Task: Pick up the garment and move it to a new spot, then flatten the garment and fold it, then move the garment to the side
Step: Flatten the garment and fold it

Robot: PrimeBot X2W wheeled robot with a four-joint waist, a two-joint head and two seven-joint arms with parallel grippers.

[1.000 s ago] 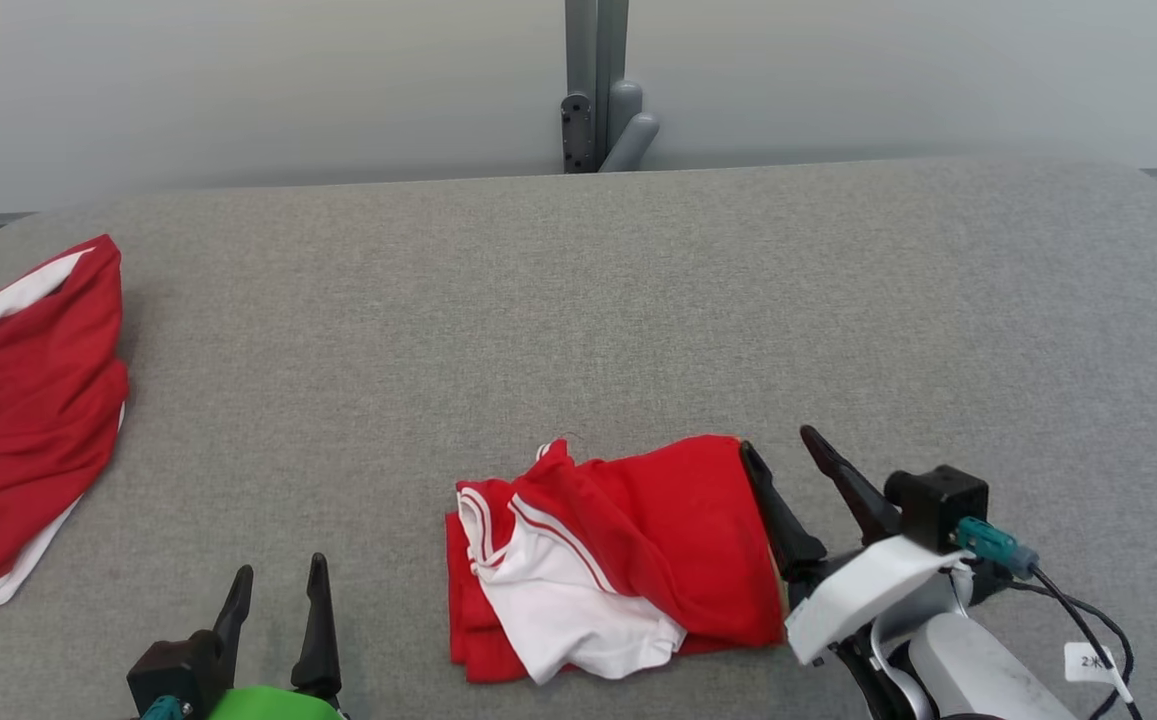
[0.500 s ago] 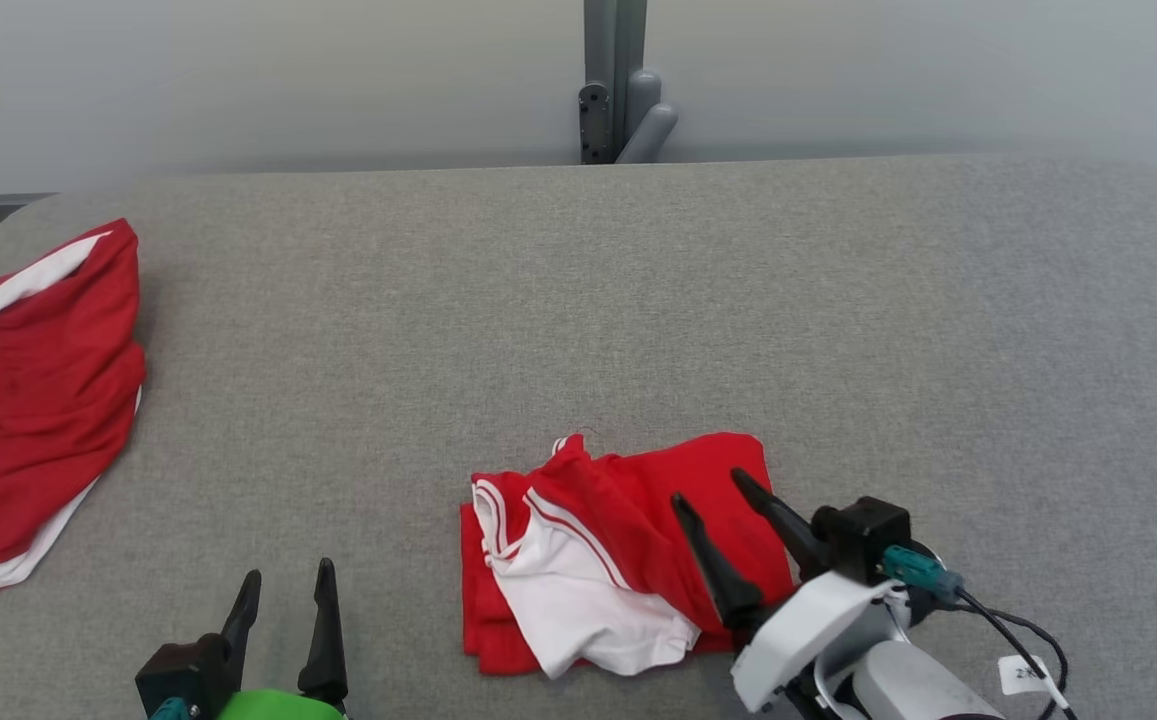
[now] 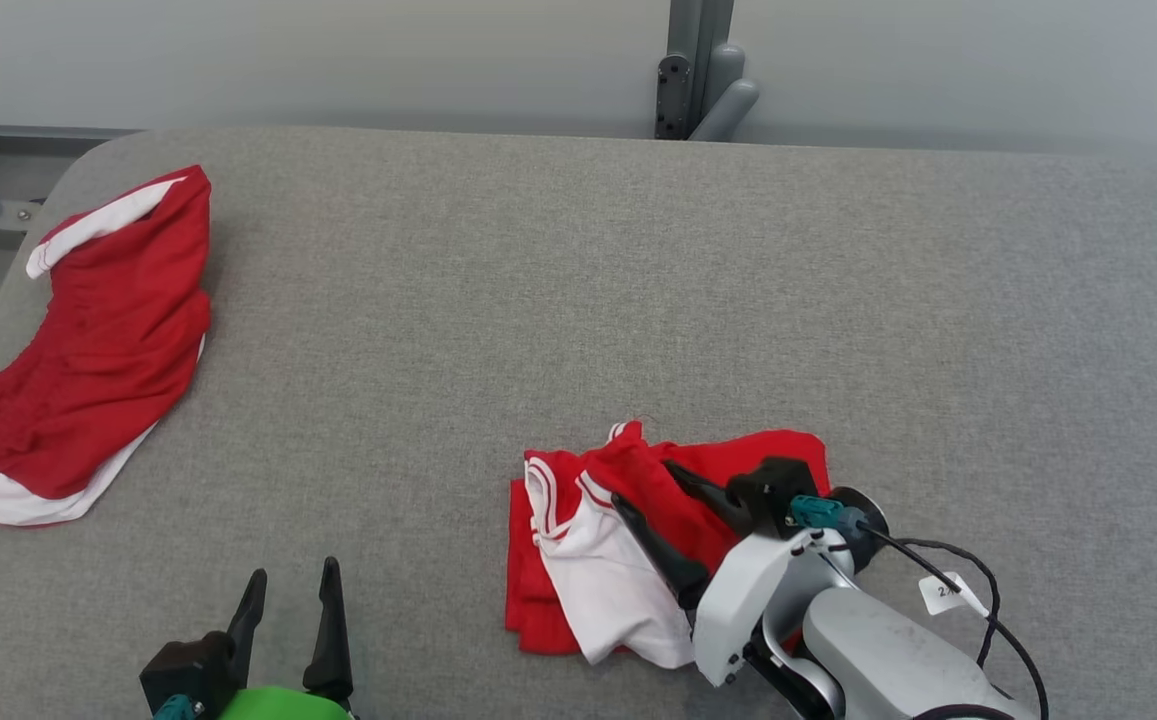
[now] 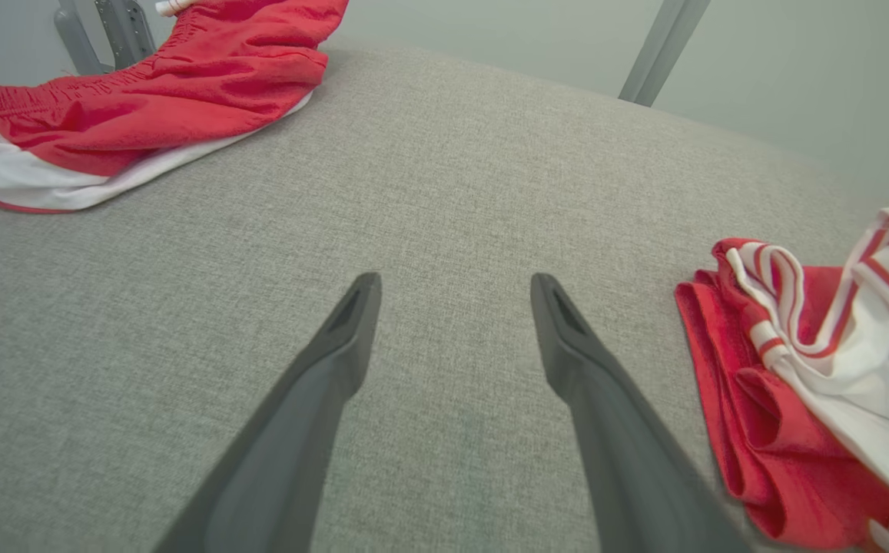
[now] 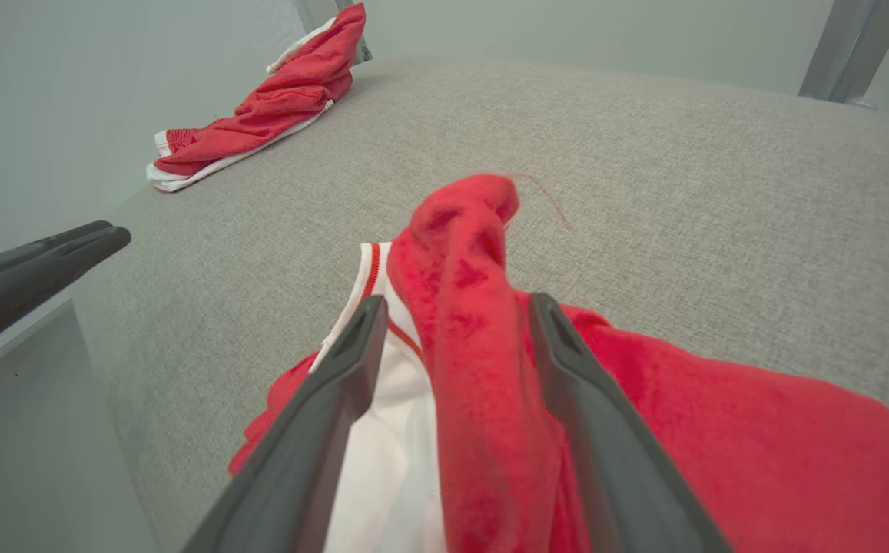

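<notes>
The garment [image 3: 593, 575], a crumpled red and white jersey, lies near the front of the grey table [image 3: 638, 300]. My right gripper [image 3: 643, 480] is low over it, open. In the right wrist view its fingers [image 5: 457, 299] straddle a raised red fold of the garment [image 5: 475, 230], one on each side, with gaps still showing. My left gripper [image 3: 294, 570] stands open at the lower left, off the cloth. In the left wrist view it [image 4: 456, 278] is over bare table, with the garment [image 4: 767, 384] to its right.
A second red and white garment [image 3: 108, 330] lies at the table's far left edge, also seen in the wrist views [image 4: 183, 77] [image 5: 267, 107]. A grey post [image 3: 698, 70] stands behind the table. Bare grey fabric spreads to the back and right.
The camera has turned, shifting the whole picture rightward. My right gripper has moved from the garment's right edge leftward onto it, its fingers now either side of a red fold. The left gripper has moved a little away from the garment.
</notes>
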